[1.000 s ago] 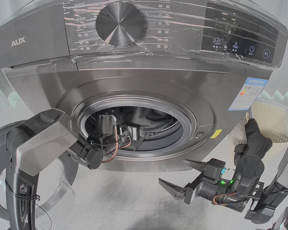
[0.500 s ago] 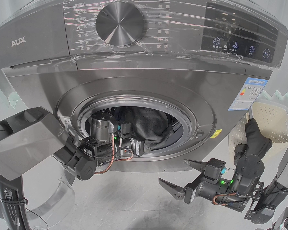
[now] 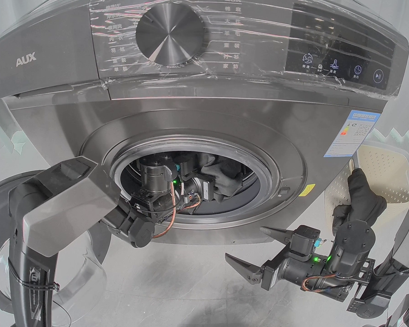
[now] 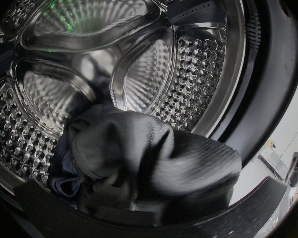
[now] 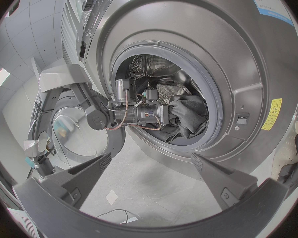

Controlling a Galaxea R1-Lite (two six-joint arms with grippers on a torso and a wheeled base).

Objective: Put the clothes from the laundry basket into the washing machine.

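Loading the washing machine [image 3: 213, 110] from the left side, I have the left end effector [image 3: 208, 187] inside the door opening. The dark garment [image 5: 188, 116] lies bunched directly ahead of it and covers its tip, so I cannot tell whether it is clamped or released. The garment rests low in the drum [image 4: 188, 66] mouth, against the door seal [image 5: 212, 93] on the robot's right side of the opening. A bluish item [image 4: 64, 179] lies under it.

The right end effector [image 3: 244, 242] hangs below the door, spread wide and holding nothing, with its tips pointing toward the robot's left. A second dark garment [image 3: 361, 196] is draped over the near rim of the laundry basket [image 3: 391, 173], its long axis running roughly vertically. It sits above the right wrist, on the side away from the tips. I judge the right arm much the nearer, but it must turn toward the basket first.
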